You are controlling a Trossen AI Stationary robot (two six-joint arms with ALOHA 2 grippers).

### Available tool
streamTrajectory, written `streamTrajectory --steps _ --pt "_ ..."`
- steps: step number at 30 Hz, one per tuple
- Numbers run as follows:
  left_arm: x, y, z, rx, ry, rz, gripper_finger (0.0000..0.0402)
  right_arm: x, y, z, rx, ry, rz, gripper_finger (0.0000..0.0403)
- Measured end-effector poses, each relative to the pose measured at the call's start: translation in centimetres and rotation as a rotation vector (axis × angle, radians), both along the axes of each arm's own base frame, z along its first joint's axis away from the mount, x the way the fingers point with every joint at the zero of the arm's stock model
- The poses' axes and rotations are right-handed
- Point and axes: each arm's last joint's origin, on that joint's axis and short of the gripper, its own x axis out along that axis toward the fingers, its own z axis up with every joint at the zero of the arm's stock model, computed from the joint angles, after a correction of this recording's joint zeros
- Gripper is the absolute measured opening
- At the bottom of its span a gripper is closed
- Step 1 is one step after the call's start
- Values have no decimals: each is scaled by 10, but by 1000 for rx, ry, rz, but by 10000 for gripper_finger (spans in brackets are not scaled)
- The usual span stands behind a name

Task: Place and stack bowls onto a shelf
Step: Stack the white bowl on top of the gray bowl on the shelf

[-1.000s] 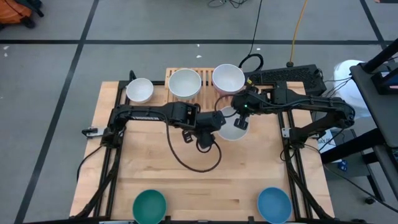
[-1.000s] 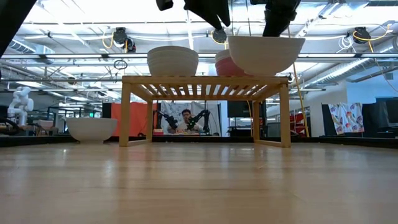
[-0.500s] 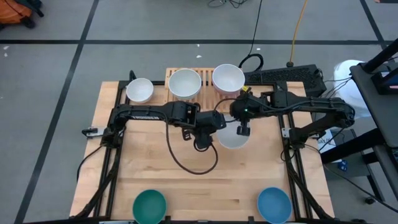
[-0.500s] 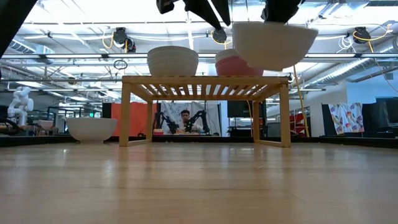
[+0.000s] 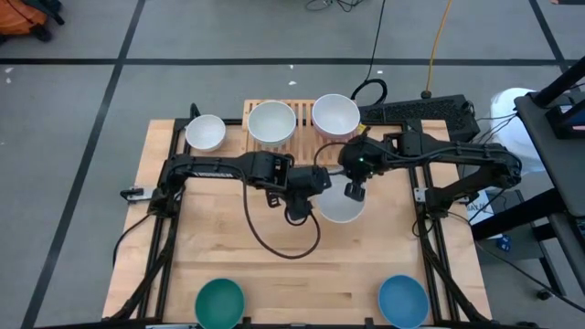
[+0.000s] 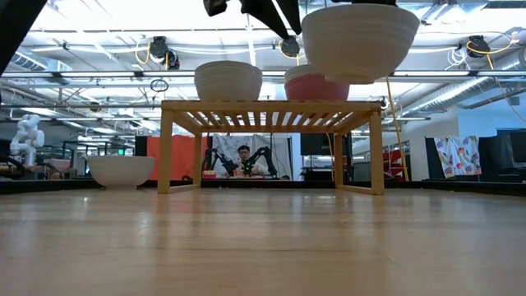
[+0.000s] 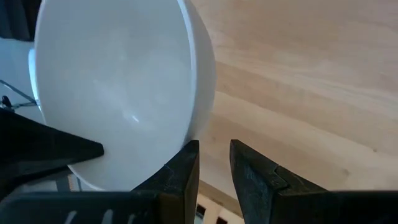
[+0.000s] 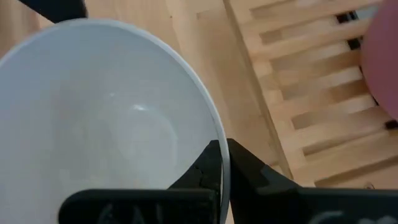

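Light wood covers the table [image 5: 228, 265], and a big room with lamps and pipes shows behind it. The shelf [image 6: 271, 105] stands at the far side of the table. On it sit a stack of white bowls [image 5: 271, 122] and, beside that, a white bowl on top of a pink bowl [image 6: 316, 85]. One more white bowl [image 5: 206, 132] rests on the table just left of the shelf. A teal green bowl [image 5: 220, 302] and a blue bowl [image 5: 403, 300] sit at the near edge, well apart from each other.

The right gripper [image 8: 222, 163] is pinched tight on the rim of a held white bowl [image 5: 343, 206]. It holds this bowl up in the air, in front of the shelf and higher than the shelf top. The left gripper [image 7: 213, 163] is right beside the same bowl. Its two fingers [image 7: 180, 171] have a small gap between them and nothing is in the gap. One finger is touching or almost touching the outside of the bowl.

A person [image 6: 244, 156] sits far back in the room, seen under the shelf.
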Motion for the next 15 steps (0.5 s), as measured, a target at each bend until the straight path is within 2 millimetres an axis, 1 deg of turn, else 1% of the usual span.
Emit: streamTrajectory --steps 2,6,11,15 --pt "-1 -2 1 4 -4 1 97 -2 -2 -1 10 13 -30 0" --pt "-7 -7 10 -19 -32 22 97 -5 -8 -2 36 31 -96 0" --pt "-8 -8 13 -21 -49 26 97 -7 -18 -2 86 17 -254 0" --pt "-8 -9 14 -24 -58 28 97 -8 -23 -2 55 2 -372 0"
